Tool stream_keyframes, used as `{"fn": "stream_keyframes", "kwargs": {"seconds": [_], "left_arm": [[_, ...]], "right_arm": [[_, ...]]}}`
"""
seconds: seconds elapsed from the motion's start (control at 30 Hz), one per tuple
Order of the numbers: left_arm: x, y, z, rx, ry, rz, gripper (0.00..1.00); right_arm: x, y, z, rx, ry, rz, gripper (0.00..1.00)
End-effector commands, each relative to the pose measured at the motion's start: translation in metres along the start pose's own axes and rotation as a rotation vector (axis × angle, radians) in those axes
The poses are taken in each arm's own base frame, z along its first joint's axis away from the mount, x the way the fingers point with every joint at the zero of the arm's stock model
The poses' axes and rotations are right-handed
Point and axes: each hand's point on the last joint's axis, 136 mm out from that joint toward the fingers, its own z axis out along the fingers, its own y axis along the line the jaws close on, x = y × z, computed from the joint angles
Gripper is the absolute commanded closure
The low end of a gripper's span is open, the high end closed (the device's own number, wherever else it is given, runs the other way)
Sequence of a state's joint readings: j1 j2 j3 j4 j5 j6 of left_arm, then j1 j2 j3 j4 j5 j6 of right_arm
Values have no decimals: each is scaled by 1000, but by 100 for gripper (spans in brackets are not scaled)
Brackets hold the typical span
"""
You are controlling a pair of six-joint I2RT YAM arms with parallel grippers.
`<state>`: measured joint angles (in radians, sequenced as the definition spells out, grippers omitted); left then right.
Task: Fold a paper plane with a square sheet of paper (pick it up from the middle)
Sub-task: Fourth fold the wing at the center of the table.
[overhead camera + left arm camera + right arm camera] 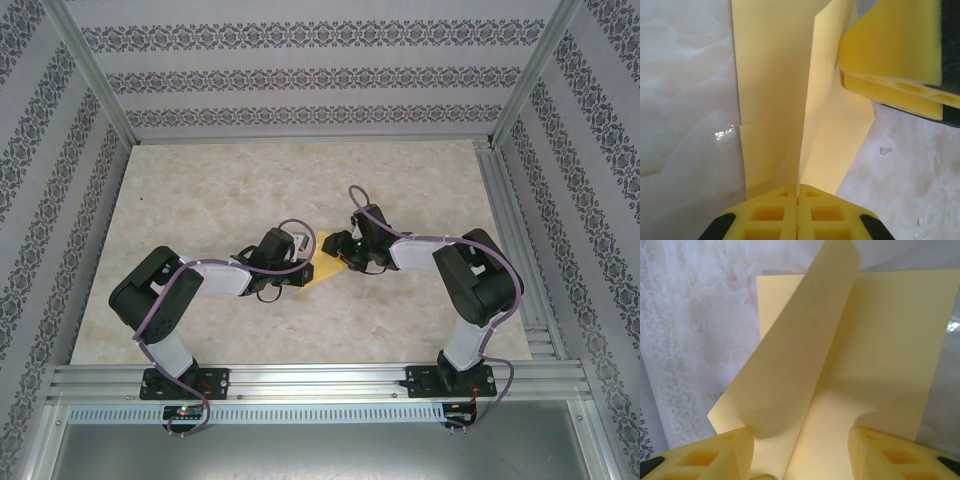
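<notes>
Currently my left pincer clamps the thin yellow square sheet of paper at the middle of the pale marbled table; my right pincer stands wide astride its raised flap. Advised: align edges before creasing.

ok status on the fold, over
Left tool shut on raised crease of thin yellow paper sheet. Right tool open, curled flap between its fingers. Sheet part-folded on pale marble-look table, nothing blocking.
</notes>
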<state>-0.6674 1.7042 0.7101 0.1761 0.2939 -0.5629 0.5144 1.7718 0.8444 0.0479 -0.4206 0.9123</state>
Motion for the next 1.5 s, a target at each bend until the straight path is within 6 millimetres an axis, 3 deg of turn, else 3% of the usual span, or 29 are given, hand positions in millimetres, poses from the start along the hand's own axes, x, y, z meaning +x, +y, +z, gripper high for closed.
{"fn": "stream_keyframes", "kwargs": {"seconds": [0.0, 0.33, 0.87, 1.23, 1.47], "left_arm": [[-2, 0, 1, 44, -18, -42, 93], [-4, -3, -4, 116, -44, -162, 93], [0, 11, 1, 96, -21, -260, 93], [2, 15, 3, 91, -5, -274, 92], [0, 15, 1, 101, -14, -288, 93]], "right_arm": [[-7, 20, -16, -45, -28, -92, 48], [4, 27, -9, -19, 28, -162, 51], [8, 13, 12, 83, 92, -165, 50], [12, 7, 17, 134, 110, -195, 45], [14, 24, 15, 86, 105, -242, 46]]}}
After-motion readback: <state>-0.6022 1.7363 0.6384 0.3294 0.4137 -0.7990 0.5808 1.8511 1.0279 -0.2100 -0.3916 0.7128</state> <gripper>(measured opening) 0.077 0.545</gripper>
